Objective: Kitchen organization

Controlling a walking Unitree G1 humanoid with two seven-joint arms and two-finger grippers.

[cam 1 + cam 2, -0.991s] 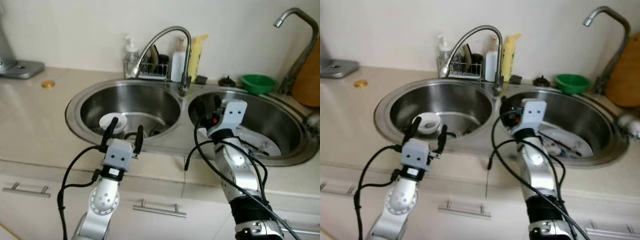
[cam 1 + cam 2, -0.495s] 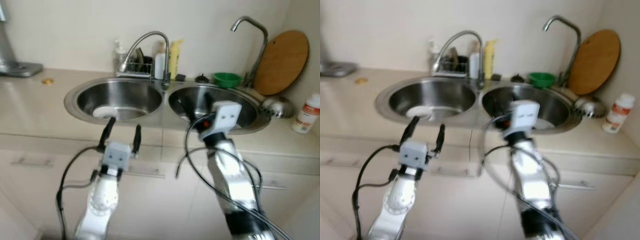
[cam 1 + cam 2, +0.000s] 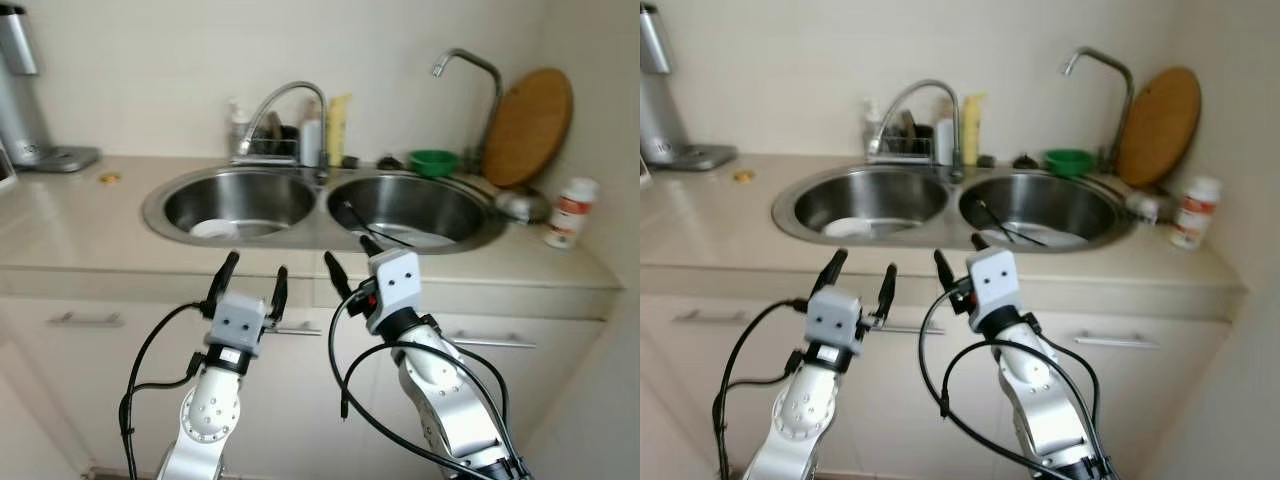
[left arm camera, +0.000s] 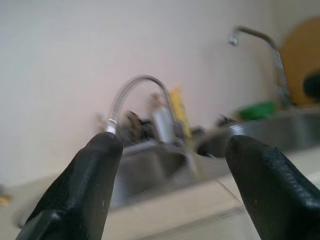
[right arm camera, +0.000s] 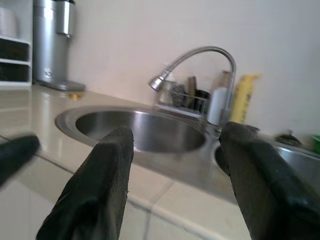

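Observation:
A steel double sink [image 3: 325,190] is set in the beige counter. A white dish [image 3: 213,228] lies in the left basin, and a white plate with dark utensils [image 3: 385,232] lies in the right one. Both arms are raised in front of the counter's front edge, below the sink. My left gripper [image 3: 255,272] is open and holds nothing; its fingers [image 4: 92,185] frame the curved faucet [image 4: 135,85]. Just to its right, my right gripper [image 3: 350,258] is also open and empty, with its fingers [image 5: 107,185] pointing toward the left basin [image 5: 145,132].
A dish rack with bottles [image 3: 290,135] stands behind the sink, and a green bowl [image 3: 433,161] and a round wooden board [image 3: 527,126] at the back right. A white bottle [image 3: 567,212] stands at the counter's right end, a silver appliance [image 3: 25,100] at the far left. Cabinet handles [image 3: 80,320] run below.
The view has pulled back and risen, so the whole counter now shows. My right gripper has come out of the right basin; both grippers now hang before the counter edge.

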